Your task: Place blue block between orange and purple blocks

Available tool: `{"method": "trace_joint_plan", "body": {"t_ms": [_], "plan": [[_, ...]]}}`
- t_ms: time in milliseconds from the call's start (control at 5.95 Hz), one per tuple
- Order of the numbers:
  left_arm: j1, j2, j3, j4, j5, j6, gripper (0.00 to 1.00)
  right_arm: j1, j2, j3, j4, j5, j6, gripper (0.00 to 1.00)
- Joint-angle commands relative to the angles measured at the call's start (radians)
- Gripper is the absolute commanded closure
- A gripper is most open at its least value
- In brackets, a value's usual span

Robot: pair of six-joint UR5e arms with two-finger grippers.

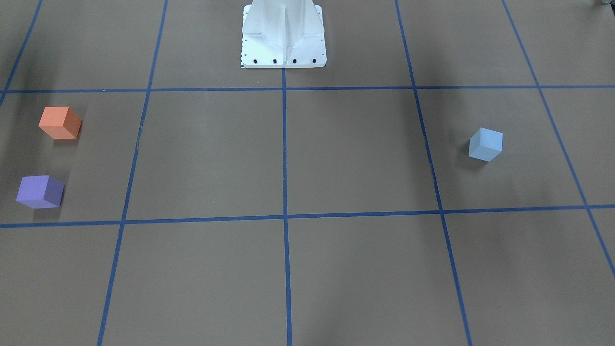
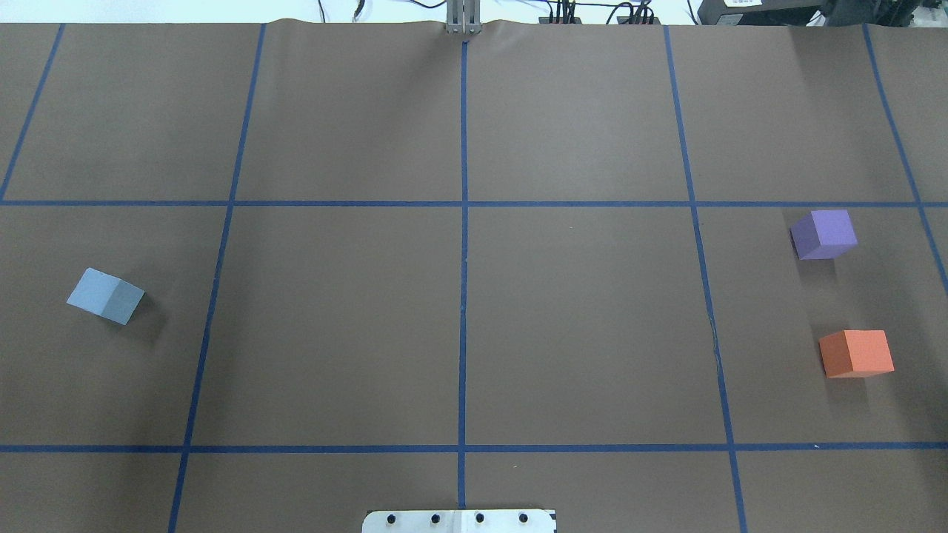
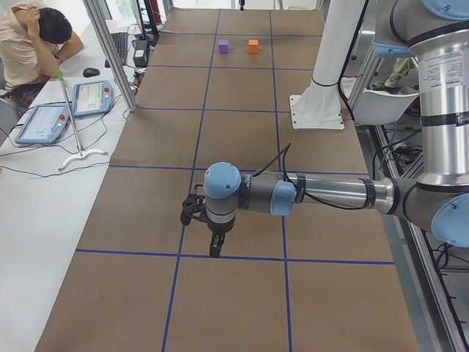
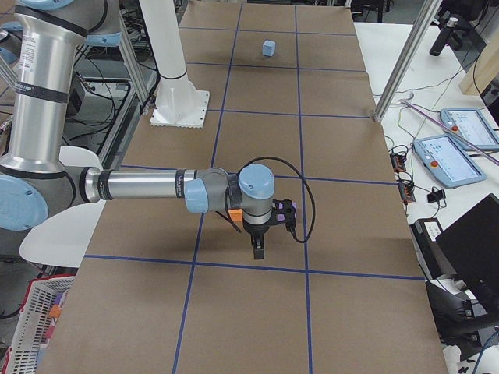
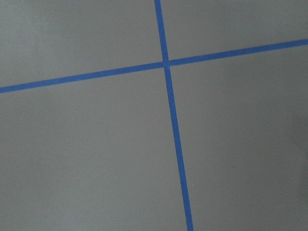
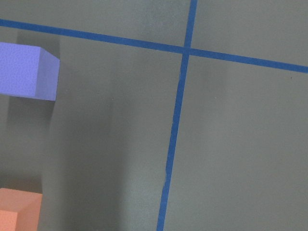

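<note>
The blue block (image 2: 104, 295) sits alone on the table's left side; it also shows in the front view (image 1: 485, 143). The purple block (image 2: 823, 234) and the orange block (image 2: 856, 353) sit apart on the right side, with a gap between them. The right wrist view shows the purple block (image 6: 26, 70) and a corner of the orange block (image 6: 17, 209). My left gripper (image 3: 214, 249) shows only in the exterior left view and hangs above the table; I cannot tell whether it is open or shut. My right gripper (image 4: 258, 251) shows only in the exterior right view, over the orange and purple blocks; I cannot tell its state.
The brown table (image 2: 459, 311) is marked with a blue tape grid. The white robot base (image 1: 284, 33) stands at the robot's edge. A person (image 3: 33, 40) sits at a side desk with teach pendants (image 3: 91, 97).
</note>
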Motion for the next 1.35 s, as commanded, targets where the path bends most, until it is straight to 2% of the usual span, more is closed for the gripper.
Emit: {"method": "trace_joint_plan", "body": {"t_ms": [0, 168, 336, 504, 673, 841, 1009, 1177], "plan": [[0.001, -0.048, 0.054, -0.229, 0.0, -0.011, 0.0, 0.0, 0.002, 0.029, 0.007, 0.082, 0.001, 0.0], [0.002, -0.102, 0.109, -0.248, -0.006, -0.006, 0.0, 0.001, 0.004, 0.04, 0.007, 0.137, 0.01, 0.0], [0.002, -0.13, 0.134, -0.251, -0.069, -0.015, 0.0, 0.003, 0.039, 0.046, 0.007, 0.133, 0.015, 0.0], [0.002, -0.148, 0.122, -0.256, -0.087, -0.093, 0.0, 0.003, 0.05, 0.044, 0.034, 0.131, 0.015, 0.0], [0.008, -0.167, 0.119, -0.286, -0.129, -0.145, 0.0, 0.003, 0.047, 0.009, 0.118, 0.125, 0.017, 0.0], [0.062, -0.164, 0.133, -0.422, -0.165, -0.175, 0.0, 0.003, 0.045, -0.026, 0.22, 0.122, 0.015, 0.0], [0.198, -0.196, 0.13, -0.434, -0.152, -0.289, 0.0, 0.001, 0.053, -0.046, 0.284, 0.124, 0.08, 0.0], [0.272, -0.201, 0.127, -0.47, -0.147, -0.407, 0.0, -0.003, 0.088, -0.046, 0.283, 0.127, 0.13, 0.0]]}}
